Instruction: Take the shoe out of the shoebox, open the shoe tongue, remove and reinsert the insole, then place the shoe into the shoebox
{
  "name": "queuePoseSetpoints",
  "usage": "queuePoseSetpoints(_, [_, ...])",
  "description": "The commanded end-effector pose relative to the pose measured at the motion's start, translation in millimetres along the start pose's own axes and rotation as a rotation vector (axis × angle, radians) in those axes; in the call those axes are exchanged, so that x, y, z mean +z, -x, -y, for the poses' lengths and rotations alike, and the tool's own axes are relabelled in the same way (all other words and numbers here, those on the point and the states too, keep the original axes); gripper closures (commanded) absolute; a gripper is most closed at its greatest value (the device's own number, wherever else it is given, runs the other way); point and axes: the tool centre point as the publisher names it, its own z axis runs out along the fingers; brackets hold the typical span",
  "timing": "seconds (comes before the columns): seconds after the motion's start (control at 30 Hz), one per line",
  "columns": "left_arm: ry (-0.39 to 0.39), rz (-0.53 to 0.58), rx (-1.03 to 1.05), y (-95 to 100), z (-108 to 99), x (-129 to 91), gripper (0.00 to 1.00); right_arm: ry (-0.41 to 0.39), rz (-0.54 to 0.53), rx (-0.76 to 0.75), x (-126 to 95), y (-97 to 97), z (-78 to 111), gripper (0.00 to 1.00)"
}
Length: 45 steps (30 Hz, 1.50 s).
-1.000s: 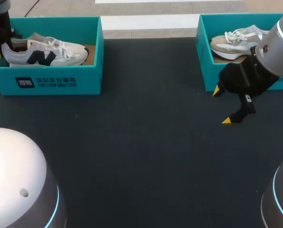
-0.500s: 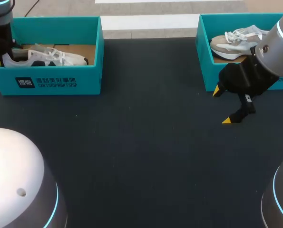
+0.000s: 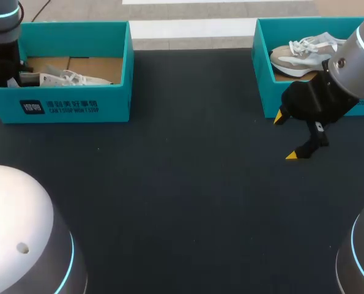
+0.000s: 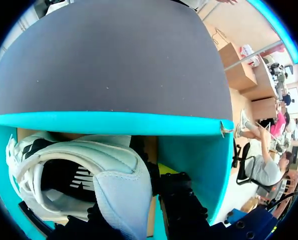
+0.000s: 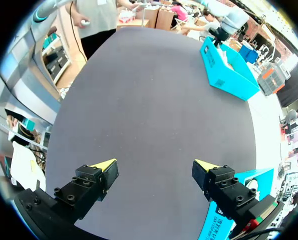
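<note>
Shoe (image 3: 65, 78), a pale sneaker with white laces, lies low inside the left shoebox (image 3: 108, 104), a teal open-topped box standing on the dark table (image 3: 182, 184). The toe points toward the box end nearer the table's middle. The heel sits at the box's outer end, where the left arm comes down into the box. The left gripper (image 3: 10, 78) is right at that heel. In the left wrist view the padded heel collar and the shoe's opening fill the space just ahead of the gripper, with the box's long wall beyond them. The gripper is clamped on the heel, though the shoe hides most of it. The heel looks a sensible place to hold, being stiff and leaving the laces and tongue free. This pose fits the placing into the box, not the first lift out of it, as the shoe has been going down.

The right gripper (image 3: 286, 136) hangs well apart from the left shoebox, across the table and well up over the bare surface. It is spread wide and holds nothing, probably parked clear so the space beside the left shoebox stays free for the tongue and insole work. A second shoebox (image 3: 261, 73) holding another shoe (image 3: 298, 55) stands level with the left shoebox, far off to its side
</note>
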Motion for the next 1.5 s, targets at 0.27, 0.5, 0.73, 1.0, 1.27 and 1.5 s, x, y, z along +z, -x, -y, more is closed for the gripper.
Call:
queuePoseSetpoints(0.27, [-0.021,-0.015,0.026,0.1,-1,17,0.63,-0.004,0.001,0.001,1,-0.2,-0.5,0.0])
queuePoseSetpoints(0.5, [-0.008,0.007,0.05,-0.9,1,8,0.51,-0.004,0.001,0.001,1,-0.2,-0.5,0.0])
queuePoseSetpoints(0.73, [-0.003,0.027,0.066,-0.6,5,-1,0.35,-0.004,0.001,0.001,1,-0.2,-0.5,0.0])
queuePoseSetpoints(1.0, [0.019,0.064,0.081,0.1,6,-14,0.33,-0.004,0.001,0.001,1,-0.2,-0.5,0.0])
queuePoseSetpoints(1.27, [0.038,0.101,0.101,-4.4,9,-34,0.28,-0.004,0.001,0.001,1,-0.2,-0.5,0.0])
queuePoseSetpoints(1.5, [0.063,0.137,0.113,-8.6,15,-57,0.24,-0.004,0.001,0.001,1,-0.2,-0.5,0.0])
